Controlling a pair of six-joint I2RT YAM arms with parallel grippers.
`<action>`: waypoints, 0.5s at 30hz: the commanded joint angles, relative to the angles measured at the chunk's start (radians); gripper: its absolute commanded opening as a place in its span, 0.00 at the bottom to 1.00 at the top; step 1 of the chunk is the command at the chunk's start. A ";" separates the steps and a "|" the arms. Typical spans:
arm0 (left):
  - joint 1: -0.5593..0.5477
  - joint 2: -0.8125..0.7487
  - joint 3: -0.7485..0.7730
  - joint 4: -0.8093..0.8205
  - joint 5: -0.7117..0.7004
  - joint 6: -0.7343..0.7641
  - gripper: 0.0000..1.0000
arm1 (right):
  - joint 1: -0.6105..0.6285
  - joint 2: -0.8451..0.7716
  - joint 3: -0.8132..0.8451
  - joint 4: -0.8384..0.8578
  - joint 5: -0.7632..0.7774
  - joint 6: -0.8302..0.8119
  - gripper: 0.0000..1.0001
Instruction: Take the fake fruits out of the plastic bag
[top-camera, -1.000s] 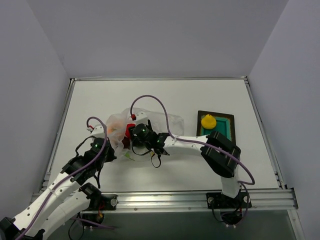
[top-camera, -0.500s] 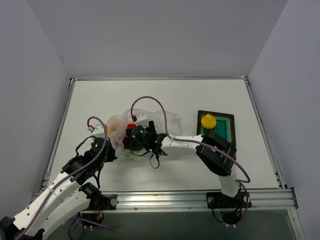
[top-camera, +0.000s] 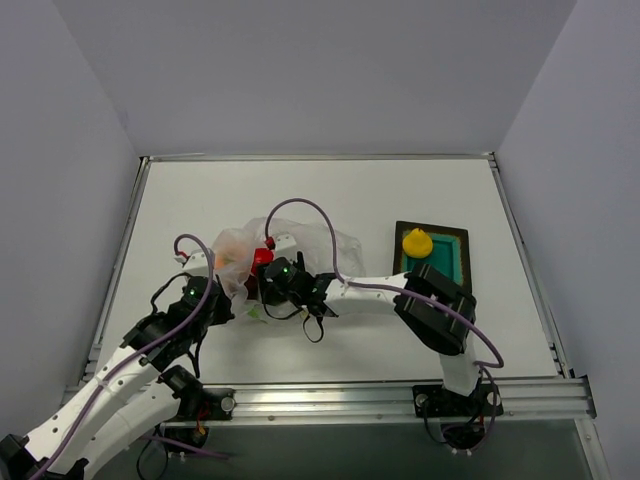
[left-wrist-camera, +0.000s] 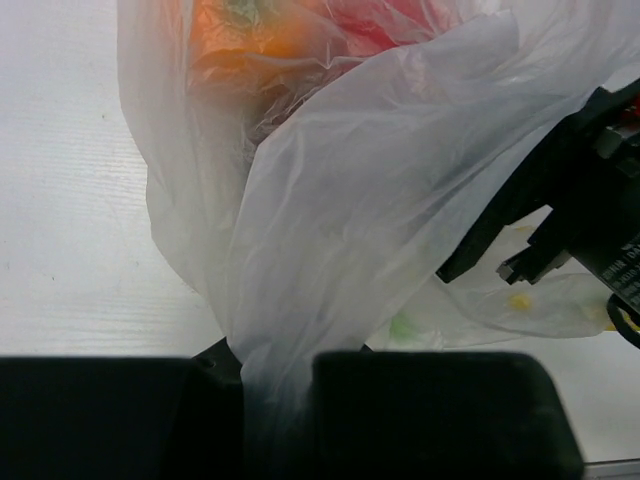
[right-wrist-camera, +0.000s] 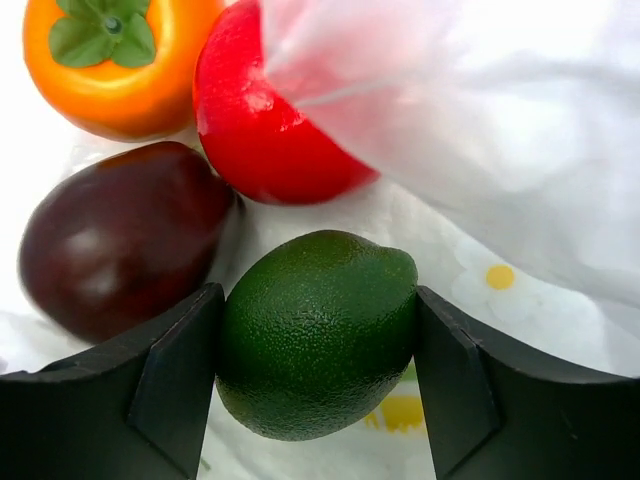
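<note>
Right hand (right-wrist-camera: 318, 392) pinches green lime (right-wrist-camera: 312, 340) inside plastic bag (left-wrist-camera: 380, 190); left hand (left-wrist-camera: 278, 405) pinches bag film.

Dark rectangular tray (top-camera: 450, 252) with teal centre (right of middle) on white table (top-camera: 350, 190), grey walls (top-camera: 300, 70) around

Robotics laboratory test cell. A white tabletop (top-camera: 330, 195) is enclosed on three sides by plain pale panels: the back panel (top-camera: 320, 80), the left panel (top-camera: 50, 200) and the right panel (top-camera: 590, 200). A metal frame (top-camera: 320, 157) edges the surface. An aluminium rail (top-camera: 330, 400) at the near edge carries the bolted bases of the left arm (top-camera: 120, 375) and the right arm (top-camera: 440, 310). Exposed purple cables (top-camera: 296, 200) loop along both manipulators, as on an experimental bench.
</note>
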 joint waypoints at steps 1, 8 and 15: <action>-0.006 -0.016 0.020 -0.003 -0.013 -0.014 0.02 | 0.001 -0.140 -0.048 0.106 0.045 -0.018 0.18; -0.009 -0.005 0.021 0.018 -0.009 -0.012 0.02 | 0.001 -0.311 -0.129 0.216 0.026 -0.087 0.16; -0.012 -0.028 0.063 0.032 -0.030 0.001 0.02 | 0.001 -0.456 -0.181 0.295 -0.087 -0.101 0.15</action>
